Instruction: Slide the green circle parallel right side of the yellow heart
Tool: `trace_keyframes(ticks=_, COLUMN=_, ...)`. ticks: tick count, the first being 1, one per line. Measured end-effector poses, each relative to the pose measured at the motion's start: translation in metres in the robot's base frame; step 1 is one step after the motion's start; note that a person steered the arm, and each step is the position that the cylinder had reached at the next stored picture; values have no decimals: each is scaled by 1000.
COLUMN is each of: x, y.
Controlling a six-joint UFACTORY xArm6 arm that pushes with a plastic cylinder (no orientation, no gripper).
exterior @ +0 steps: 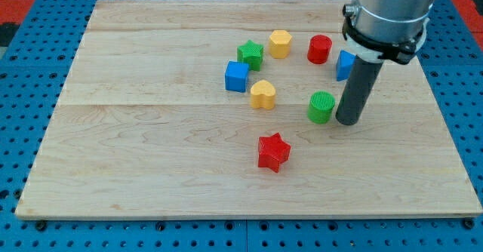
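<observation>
The green circle [321,106] stands on the wooden board [151,154], right of centre. The yellow heart [263,94] lies to its left, a little higher in the view, with a gap between them. My tip [348,121] is down on the board just to the right of the green circle, very close to it or touching it; I cannot tell which.
A blue cube [237,76] and a green star [250,54] sit left and above the yellow heart. A yellow hexagon [280,44] and a red cylinder [320,49] lie toward the view's top. A blue block [343,65] is partly hidden behind the rod. A red star [273,152] lies below.
</observation>
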State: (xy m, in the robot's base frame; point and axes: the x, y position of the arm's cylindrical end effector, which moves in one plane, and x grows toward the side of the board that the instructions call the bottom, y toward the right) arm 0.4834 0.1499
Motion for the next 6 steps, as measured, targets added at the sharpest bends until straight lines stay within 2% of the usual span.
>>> trace_keyframes(ticks=1, x=14, y=-4)
trace_keyframes(ticks=3, x=-4, y=-39)
trace_keyframes(ticks=6, x=-27, y=-43)
